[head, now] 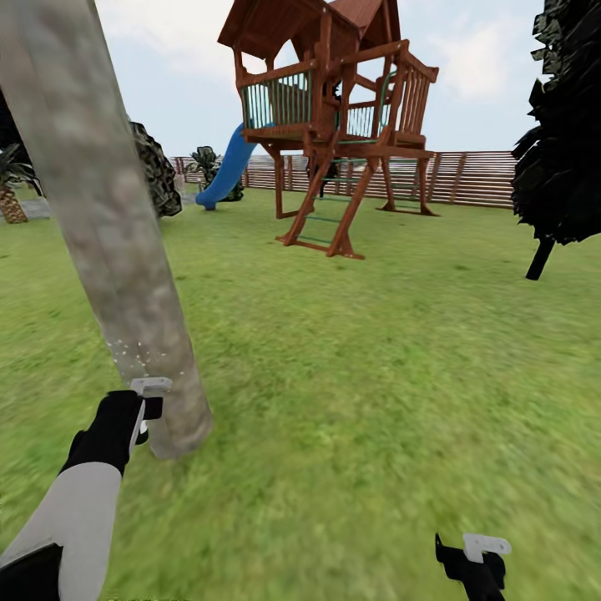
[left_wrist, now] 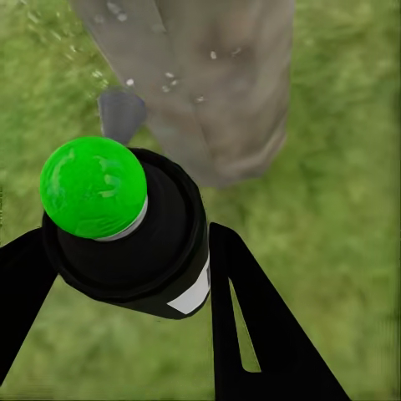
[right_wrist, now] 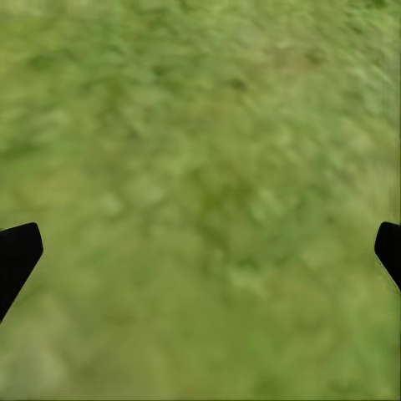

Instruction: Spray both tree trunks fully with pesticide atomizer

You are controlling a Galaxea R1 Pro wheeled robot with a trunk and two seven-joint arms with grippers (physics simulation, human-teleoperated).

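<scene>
Atomizer (left_wrist: 125, 242): small dark cylindrical bottle, glossy, with a white band under a bright green rounded tip and a white label patch on its side. Pinched between the two black fingers (left_wrist: 251, 326) of the left gripper (head: 143, 409). Long axis runs along the fingers, tip end facing back toward the wrist camera, away from the tree trunk (head: 108, 242), which stands just beyond it.

Tree trunk: thick, smooth column, mottled grey-tan, leaning slightly in the head view, rooted in the lawn (head: 376, 376). Fine pale specks scattered over its lower part near the gripper.

Left arm (head: 75, 517): white forearm, black wrist, reaching to the trunk's foot.

Right gripper (head: 474, 561): low at the view's edge, well apart from the trunk; fingers (right_wrist: 17, 255) spread wide over bare grass, nothing between them.

Lawn: green, blurred, patchy texture.

Play tower (head: 334, 125): reddish-brown timber, pitched roof, teal railings, ladder, blue slide (head: 225, 171).

Fence (head: 467, 177): horizontal reddish-brown slats behind.

Second tree (head: 559, 142): jagged, dark foliage, thin dark stem, at the right.
</scene>
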